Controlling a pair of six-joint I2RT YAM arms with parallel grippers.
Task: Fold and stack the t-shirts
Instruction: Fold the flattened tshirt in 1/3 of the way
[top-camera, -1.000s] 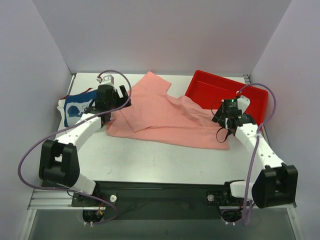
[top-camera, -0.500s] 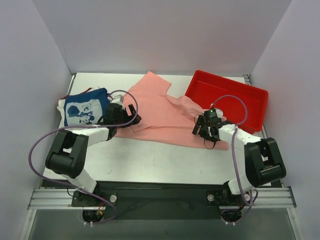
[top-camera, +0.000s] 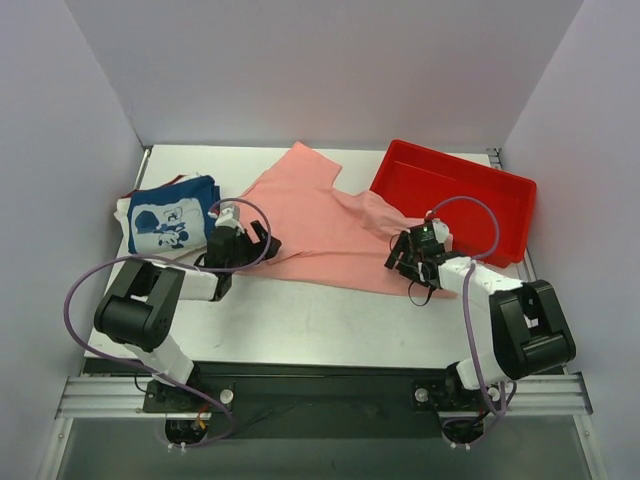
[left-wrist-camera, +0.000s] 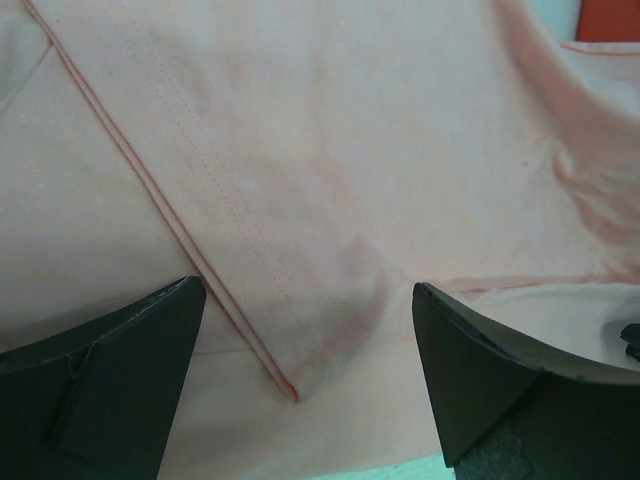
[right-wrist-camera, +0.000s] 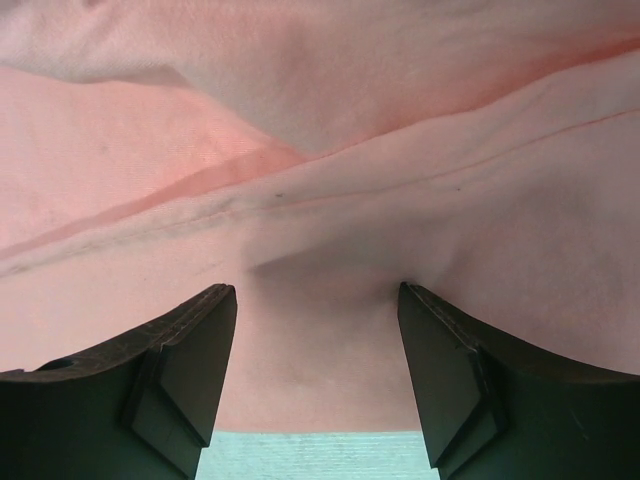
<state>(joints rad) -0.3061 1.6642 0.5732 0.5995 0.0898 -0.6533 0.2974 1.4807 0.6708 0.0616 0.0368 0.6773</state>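
While the salmon-pink t-shirt (top-camera: 320, 225) lies spread mid-table beside the red tray (top-camera: 470, 200), left gripper (top-camera: 265, 241) sits wide open at its left hem; right gripper (top-camera: 398, 256), jaws apart, at its right hem. Navy t-shirt (top-camera: 165, 222): far left.

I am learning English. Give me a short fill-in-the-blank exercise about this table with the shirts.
The large spread-out t-shirt is ____ in colour. The navy t-shirt at the far left is ____, not spread out. The tray is ____. The left tool and the right tool are both at that large shirt's near hem, jaws ____.
Missing words: pink; folded; red; open.
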